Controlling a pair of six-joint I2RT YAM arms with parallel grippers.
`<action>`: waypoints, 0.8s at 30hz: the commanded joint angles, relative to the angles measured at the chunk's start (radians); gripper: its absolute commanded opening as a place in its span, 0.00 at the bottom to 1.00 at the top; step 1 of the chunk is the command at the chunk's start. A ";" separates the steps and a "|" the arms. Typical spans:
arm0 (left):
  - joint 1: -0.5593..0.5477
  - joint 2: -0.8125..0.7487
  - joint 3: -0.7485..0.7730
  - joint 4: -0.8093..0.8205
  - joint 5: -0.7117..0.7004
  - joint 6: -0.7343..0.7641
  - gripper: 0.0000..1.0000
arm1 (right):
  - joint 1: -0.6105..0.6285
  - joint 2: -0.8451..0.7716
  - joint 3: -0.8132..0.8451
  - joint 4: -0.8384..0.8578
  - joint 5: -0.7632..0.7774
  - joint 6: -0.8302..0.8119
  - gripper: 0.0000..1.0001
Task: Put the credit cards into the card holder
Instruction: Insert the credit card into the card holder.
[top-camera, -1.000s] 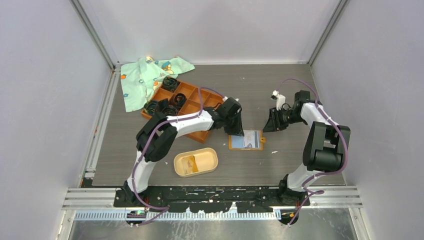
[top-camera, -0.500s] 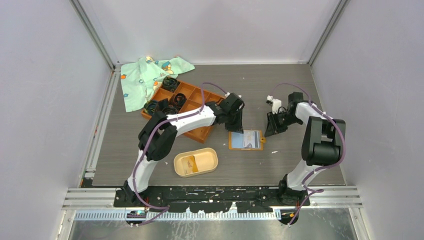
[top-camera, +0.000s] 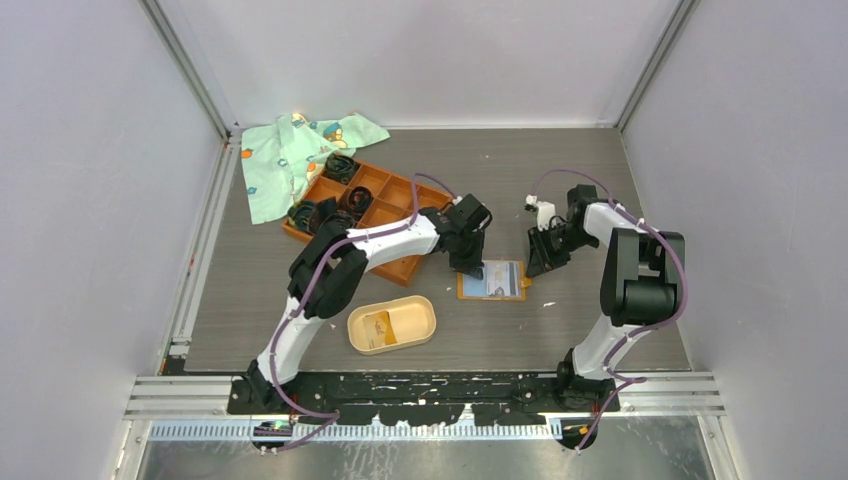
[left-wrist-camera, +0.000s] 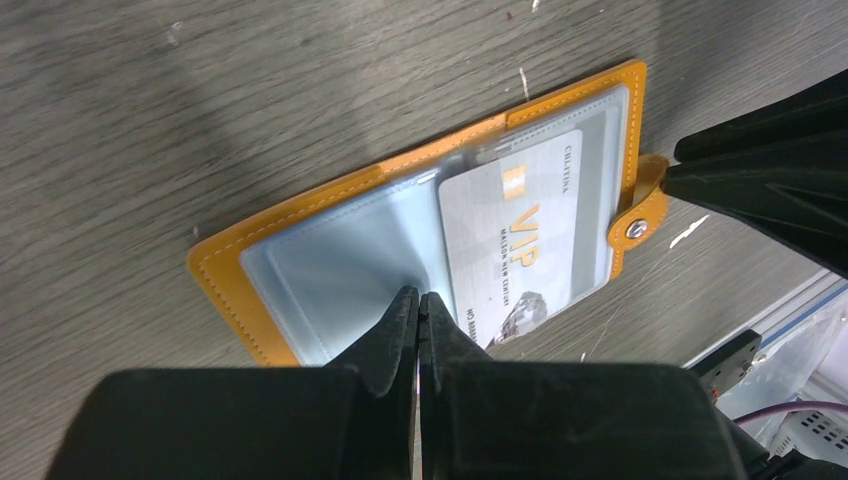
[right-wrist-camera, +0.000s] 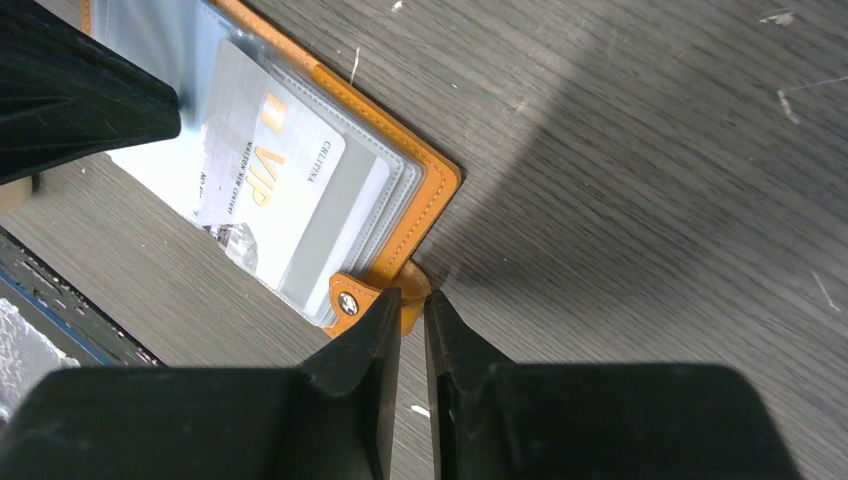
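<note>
Now | L gripper (left-wrist-camera: 418, 297): jaws together, tips at VIP card (left-wrist-camera: 520, 240) edge, card in open orange wallet (left-wrist-camera: 240, 285) sleeve | R gripper (right-wrist-camera: 411, 300): clamped on snap tab (right-wrist-camera: 360, 292) | card holder (top-camera: 412, 322): the orange wallet, at both grippers

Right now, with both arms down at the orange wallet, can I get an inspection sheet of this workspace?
Surface: grey wood-grain table, no spill seen.
Job's things: VIP card inside the open orange wallet; beige oval tray nearer the arm bases, with a pale flat item in it.
Clutter: orange grid tray with black coiled bands; green patterned cloth at the far left.
Grippers: left gripper shut, tips at a clear sleeve; right gripper closed on the wallet's snap tab.
Cables: purple cables loop above both arms.
Surroundings: plain pale walls.
</note>
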 joint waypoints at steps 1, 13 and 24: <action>-0.017 0.026 0.065 -0.007 0.047 0.009 0.00 | 0.012 0.005 0.039 -0.020 -0.004 0.010 0.21; -0.031 0.075 0.127 0.033 0.108 -0.021 0.00 | 0.018 0.019 0.049 -0.039 -0.041 0.015 0.21; -0.030 0.082 0.129 0.157 0.114 -0.027 0.01 | 0.014 0.009 0.062 -0.051 -0.059 0.020 0.25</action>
